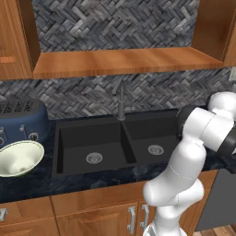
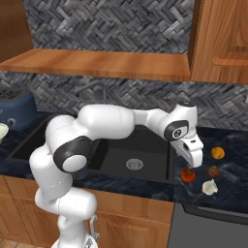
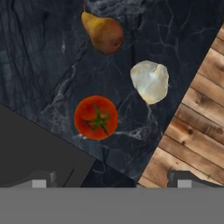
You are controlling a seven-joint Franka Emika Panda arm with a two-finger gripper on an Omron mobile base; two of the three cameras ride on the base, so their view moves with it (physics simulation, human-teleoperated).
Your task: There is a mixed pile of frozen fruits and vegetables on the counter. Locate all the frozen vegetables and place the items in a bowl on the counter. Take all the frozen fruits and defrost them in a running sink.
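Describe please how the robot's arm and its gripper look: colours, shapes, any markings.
The arm is glossy white, built of rounded tubular segments with dark grey-black joint bands and round end caps. The gripper has a boxy white body; its two small dark finger tips are squarish with paler grey pads. No cables or markings are visible.

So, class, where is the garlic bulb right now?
The garlic bulb lies on the counter right of the sink, beside the tomato and near the counter's front edge.

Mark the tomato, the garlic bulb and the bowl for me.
tomato (image 3: pixel 96 117), hand view, on its green stem star.
garlic bulb (image 3: pixel 150 81), hand view, middle of the pale bulb.
bowl (image 1: pixel 27 145), left base view, on its pale green rim.
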